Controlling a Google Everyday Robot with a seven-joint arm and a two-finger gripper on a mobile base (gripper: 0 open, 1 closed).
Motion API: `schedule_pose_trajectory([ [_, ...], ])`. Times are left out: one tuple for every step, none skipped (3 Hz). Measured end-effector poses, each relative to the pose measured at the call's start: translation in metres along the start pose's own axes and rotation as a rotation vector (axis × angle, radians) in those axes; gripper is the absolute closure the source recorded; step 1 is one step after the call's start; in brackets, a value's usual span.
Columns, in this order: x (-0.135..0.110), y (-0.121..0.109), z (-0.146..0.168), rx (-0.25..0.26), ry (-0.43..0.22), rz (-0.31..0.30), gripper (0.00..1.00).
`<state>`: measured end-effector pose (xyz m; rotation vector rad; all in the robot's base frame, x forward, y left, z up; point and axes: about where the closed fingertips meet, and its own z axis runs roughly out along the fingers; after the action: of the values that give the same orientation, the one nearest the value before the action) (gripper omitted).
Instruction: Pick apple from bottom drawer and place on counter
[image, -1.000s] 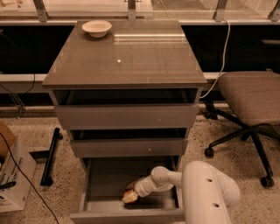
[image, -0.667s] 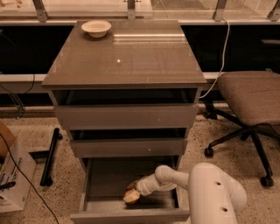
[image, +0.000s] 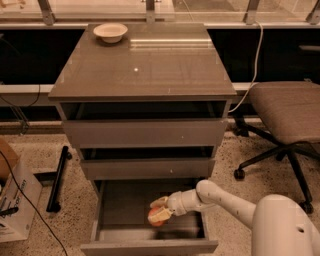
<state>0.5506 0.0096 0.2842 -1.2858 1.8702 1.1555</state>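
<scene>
- The gripper (image: 158, 210) is inside the open bottom drawer (image: 120, 200). It is below the front edge of the counter (image: 150, 70) and close to the middle of that edge.
- Compared with one second ago, the gripper and the apple (image: 155, 221) are together a small step more to the right and a bit higher in the picture. The bend of the arm (image: 207, 190) is also higher and further to the right.
- The apple goes together with the gripper, so I judge that the grasp is made and the lift out of the drawer begins. The placing on the counter is not yet done.
- The two pale fingers are closed narrowly around the apple, one above it and one across its front, so the gripper is holding the apple.
- The apple is small and round, with a red-orange colour. The fingers cover most of it, and it shows between and below them.
- I cannot tell if the apple touches the drawer floor or is already a little above it.
- The bottom drawer is pulled out far. The two upper drawers (image: 145, 132) are pulled out only a little, so the way up passes in front of them.
- On the counter, a bowl (image: 110, 32) stands near the back left corner. The front edge and the right corners are well apart from it, so I think they are suitable places for the apple.
</scene>
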Motion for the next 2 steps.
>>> schedule_pose_trajectory([
  [-0.056,0.034,-0.077,0.082,0.013,-0.071,1.00],
  [-0.101,0.075,-0.114,0.134,0.060,-0.140,1.00],
])
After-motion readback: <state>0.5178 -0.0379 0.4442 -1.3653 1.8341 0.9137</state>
